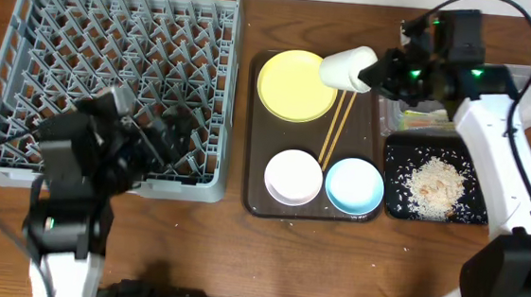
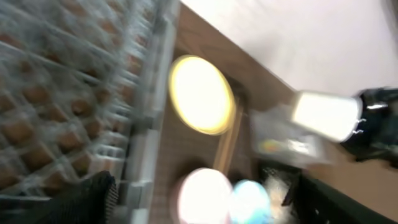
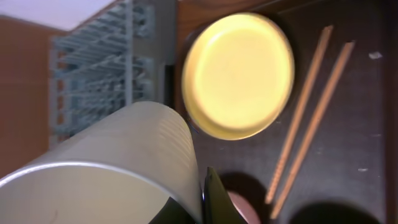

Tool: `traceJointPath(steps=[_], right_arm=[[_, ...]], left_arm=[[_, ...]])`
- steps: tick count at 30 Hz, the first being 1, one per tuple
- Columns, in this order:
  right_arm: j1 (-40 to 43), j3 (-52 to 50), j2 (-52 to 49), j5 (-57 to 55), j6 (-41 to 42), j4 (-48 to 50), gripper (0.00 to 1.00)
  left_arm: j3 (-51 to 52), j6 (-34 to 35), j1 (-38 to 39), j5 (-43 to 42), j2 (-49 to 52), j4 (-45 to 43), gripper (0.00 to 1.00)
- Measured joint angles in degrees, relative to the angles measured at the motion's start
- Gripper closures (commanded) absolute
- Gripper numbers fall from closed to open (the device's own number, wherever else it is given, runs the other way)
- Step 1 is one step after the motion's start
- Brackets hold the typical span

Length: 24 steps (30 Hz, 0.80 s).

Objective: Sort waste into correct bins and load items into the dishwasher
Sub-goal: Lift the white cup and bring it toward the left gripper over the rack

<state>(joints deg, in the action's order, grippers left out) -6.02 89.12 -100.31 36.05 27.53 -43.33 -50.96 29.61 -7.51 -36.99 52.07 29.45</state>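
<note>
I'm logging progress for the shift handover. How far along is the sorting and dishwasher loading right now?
Done: rice scraps lie in the black tray. In hand: the right tool holds the white cup over the brown tray. Left: the dish rack holds no dishes, and the yellow plate, chopsticks, white bowl and blue bowl sit on that tray.

White cup [image 1: 348,68], yellow plate [image 1: 296,85]

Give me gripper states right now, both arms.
The left gripper: over the dish rack; open.
The right gripper: shut on the white cup.
</note>
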Motion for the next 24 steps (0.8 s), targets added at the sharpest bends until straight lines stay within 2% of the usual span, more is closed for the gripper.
traceJointPath(steps=[5,9,16,24], right_arm=[[-0.17,-0.02,-0.50,8.15,-1.55,-0.02,0.99],[-1.20,-0.02,-1.33,14.88,-3.19,2.10,0.99],[-4.04,-0.04,-8.04,30.80,-5.49,11.30,0.99],[-11.56,-0.11,-13.64,42.01,-6.27,20.06,0.99]], left_arm=[[0.00,12.24,0.00,-12.09,8.09,-3.93,0.08],[0.00,18.29,0.00,-20.83,12.20,-4.57,0.08],[0.00,21.64,0.00,-32.76,14.25,-8.17,0.08],[0.00,22.58,0.00,-42.64,14.25,-17.27,0.08]])
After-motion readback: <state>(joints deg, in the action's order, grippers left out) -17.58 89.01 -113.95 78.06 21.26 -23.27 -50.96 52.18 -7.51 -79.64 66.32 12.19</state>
